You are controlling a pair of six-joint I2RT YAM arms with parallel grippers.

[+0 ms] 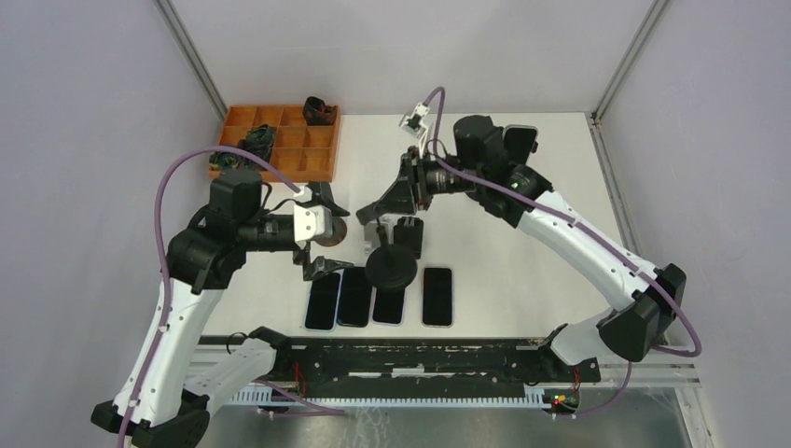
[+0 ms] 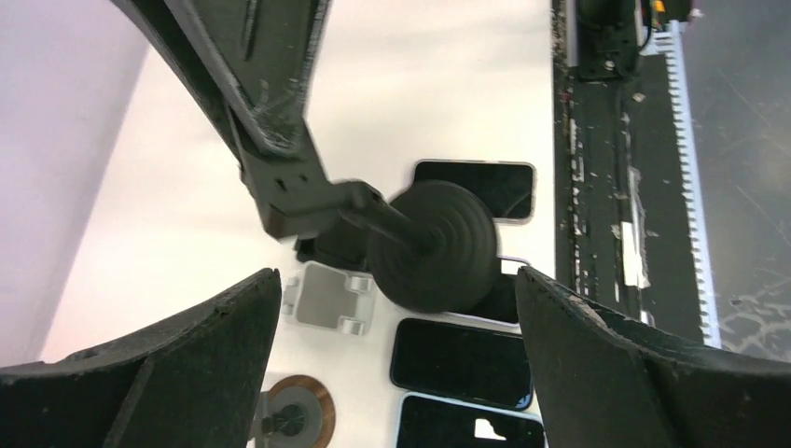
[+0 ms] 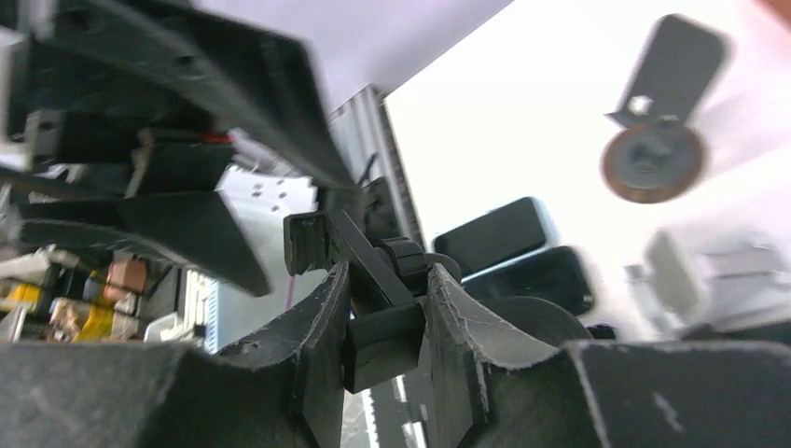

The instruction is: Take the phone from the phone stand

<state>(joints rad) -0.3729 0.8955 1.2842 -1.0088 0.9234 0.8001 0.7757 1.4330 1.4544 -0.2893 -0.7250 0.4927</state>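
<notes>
My right gripper (image 1: 378, 213) is shut on the clamp arm of a black phone stand (image 1: 391, 265) with a round ribbed base, and holds it tilted above the table. The right wrist view shows the fingers (image 3: 322, 317) pinching the stand's black bar (image 3: 384, 338). No phone shows in this stand. Several dark phones (image 1: 437, 296) lie flat in a row near the front edge, the stand's base over one of them. My left gripper (image 1: 325, 233) is open and empty just left of the stand, whose base (image 2: 434, 245) shows between its fingers (image 2: 201, 355).
A small silver folding stand (image 2: 326, 297) and a round wood-rimmed disc (image 2: 294, 411) lie on the table under my left gripper. An orange compartment tray (image 1: 280, 140) stands at the back left. Another dark phone (image 1: 522, 140) sits behind my right arm.
</notes>
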